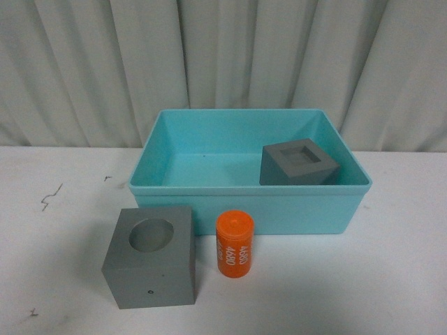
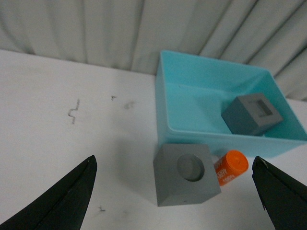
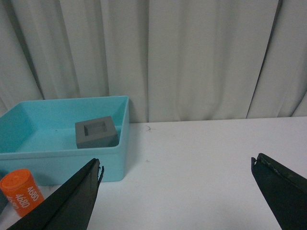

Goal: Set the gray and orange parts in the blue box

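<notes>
The blue box point(image 1: 174, 190) stands mid-table, and a gray cube with a square recess point(image 1: 297, 162) rests inside it at the right. In front of the box on the table sit a gray cube with a round recess point(image 1: 150, 257) and, to its right, an upright orange cylinder point(image 1: 234, 243) with white numbers. Neither arm shows in the front view. My left gripper point(image 2: 175, 165) hangs open short of the round-recess cube point(image 2: 186, 180), with the orange cylinder point(image 2: 230, 167) and the box point(image 2: 165, 108) beyond. My right gripper point(image 3: 177, 165) is open over bare table, right of the box point(image 3: 123, 143) and the cylinder point(image 3: 20, 191).
A white table point(image 1: 391, 279) carries everything, with small dark scuffs point(image 1: 50, 197) at the left. A pleated pale curtain point(image 1: 223, 56) closes off the back, close behind the box.
</notes>
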